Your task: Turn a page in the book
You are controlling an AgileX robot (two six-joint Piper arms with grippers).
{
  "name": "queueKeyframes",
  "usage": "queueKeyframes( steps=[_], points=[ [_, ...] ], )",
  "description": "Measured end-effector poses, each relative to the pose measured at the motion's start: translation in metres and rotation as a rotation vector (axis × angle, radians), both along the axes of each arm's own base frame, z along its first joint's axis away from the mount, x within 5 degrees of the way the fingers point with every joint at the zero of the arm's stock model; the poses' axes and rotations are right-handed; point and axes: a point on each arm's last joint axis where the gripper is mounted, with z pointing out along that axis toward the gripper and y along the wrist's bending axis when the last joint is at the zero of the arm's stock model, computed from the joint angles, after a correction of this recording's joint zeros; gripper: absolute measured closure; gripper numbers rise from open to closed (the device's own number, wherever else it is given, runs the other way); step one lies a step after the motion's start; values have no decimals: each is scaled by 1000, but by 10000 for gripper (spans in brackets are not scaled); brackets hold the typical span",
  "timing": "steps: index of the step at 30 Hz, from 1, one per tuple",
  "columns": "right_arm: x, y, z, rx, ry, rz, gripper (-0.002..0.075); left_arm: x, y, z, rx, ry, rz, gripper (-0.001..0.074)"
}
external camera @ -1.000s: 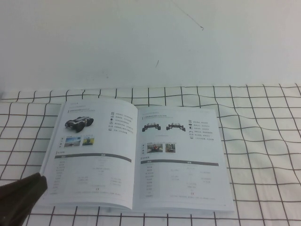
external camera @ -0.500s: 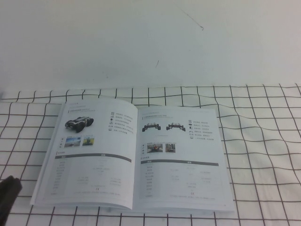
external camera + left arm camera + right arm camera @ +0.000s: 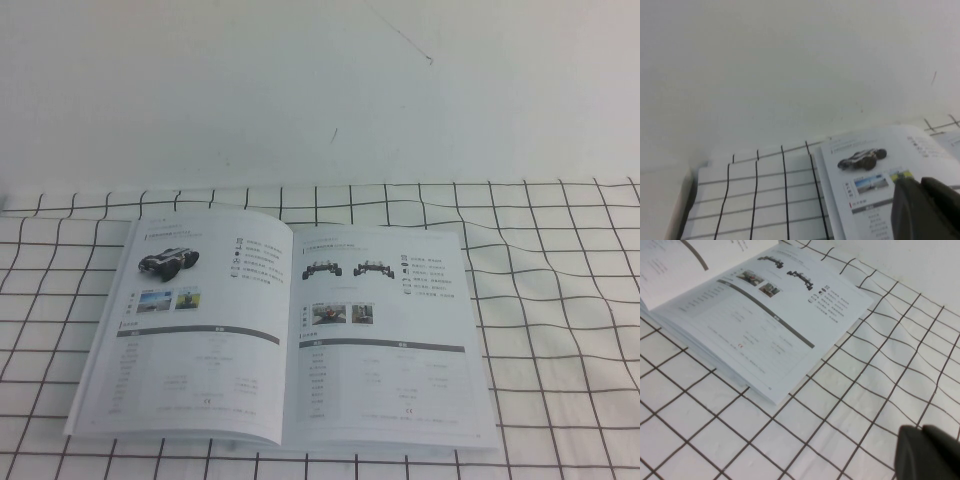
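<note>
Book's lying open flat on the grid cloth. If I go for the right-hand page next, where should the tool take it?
Take the right-hand page at its outer near corner, coming from the robot's right: that edge hangs free beside bare cloth, while the inner edge is bound at the spine. The right tool is nearest; the left tool is clear of the book.

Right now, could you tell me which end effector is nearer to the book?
Left, as best I can judge. The left end effector sits back from the book on its vehicle page's side; the right end effector sits off over the checked cloth.
</note>
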Motion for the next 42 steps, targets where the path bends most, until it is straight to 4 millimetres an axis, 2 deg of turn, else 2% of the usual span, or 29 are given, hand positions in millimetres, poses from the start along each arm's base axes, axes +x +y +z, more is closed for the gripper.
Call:
queueKeyframes(
  steps=[10, 42],
  points=[
    [0, 0, 0, 1, 0, 0, 726, -7, 3, -25, -69, 266, 60, 737],
    [0, 0, -1, 1, 2, -1, 726, -8, 3, -26, -75, 284, 68, 738]
  ],
)
